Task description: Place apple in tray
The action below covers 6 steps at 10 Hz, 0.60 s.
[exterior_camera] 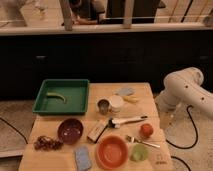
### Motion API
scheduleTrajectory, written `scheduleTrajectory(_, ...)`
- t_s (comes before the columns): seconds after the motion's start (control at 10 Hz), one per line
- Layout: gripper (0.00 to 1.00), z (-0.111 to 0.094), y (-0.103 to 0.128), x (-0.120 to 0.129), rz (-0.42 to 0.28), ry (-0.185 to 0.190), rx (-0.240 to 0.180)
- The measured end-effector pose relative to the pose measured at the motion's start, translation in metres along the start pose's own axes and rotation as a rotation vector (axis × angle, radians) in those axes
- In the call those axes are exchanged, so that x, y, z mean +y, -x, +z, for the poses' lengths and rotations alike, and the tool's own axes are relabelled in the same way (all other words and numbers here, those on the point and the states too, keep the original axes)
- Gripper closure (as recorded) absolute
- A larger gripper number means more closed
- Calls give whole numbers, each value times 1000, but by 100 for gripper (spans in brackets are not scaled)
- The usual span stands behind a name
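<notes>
Apple (146, 130) on table (98, 93) (gripper (167, 119) beside right edge)

Dark wall (100, 60), pale ledge (100, 29) above — speckled floor (15, 117), wooden table (103, 91); gripper (168, 120) just off its right edge.

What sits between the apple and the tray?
In the camera view, a white-handled utensil, a white cup and a metal cup lie between apple and tray; the pincer hangs beside the table, past the apple.
</notes>
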Motion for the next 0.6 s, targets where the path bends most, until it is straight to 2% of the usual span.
scheduleTrajectory(0.3, 20, 22, 5, 4, -19, 20, -21)
scheduleTrajectory(0.6, 20, 28, 7, 7, -25, 31, -45)
